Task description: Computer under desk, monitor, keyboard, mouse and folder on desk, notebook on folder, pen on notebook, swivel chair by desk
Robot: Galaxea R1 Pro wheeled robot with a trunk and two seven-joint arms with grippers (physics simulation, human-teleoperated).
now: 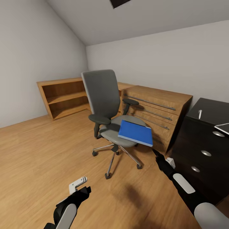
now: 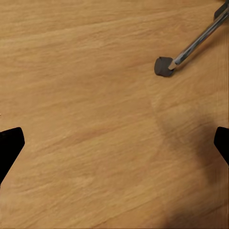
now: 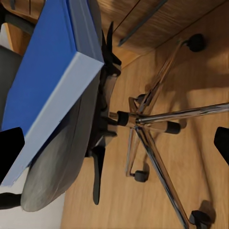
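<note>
Blue folder (image 1: 135,132) seen flat on seat of swivel chair (image 1: 102,95), one corner overhanging seat front edge toward desk (image 1: 210,109). Judged light, stiff, slick-covered; overhanging pale edge (image 3: 52,124) best pinched. Right gripper (image 1: 156,152) held near that corner, jaws spread. Left gripper (image 1: 79,187) low over floor, jaws spread, nothing held.
</note>
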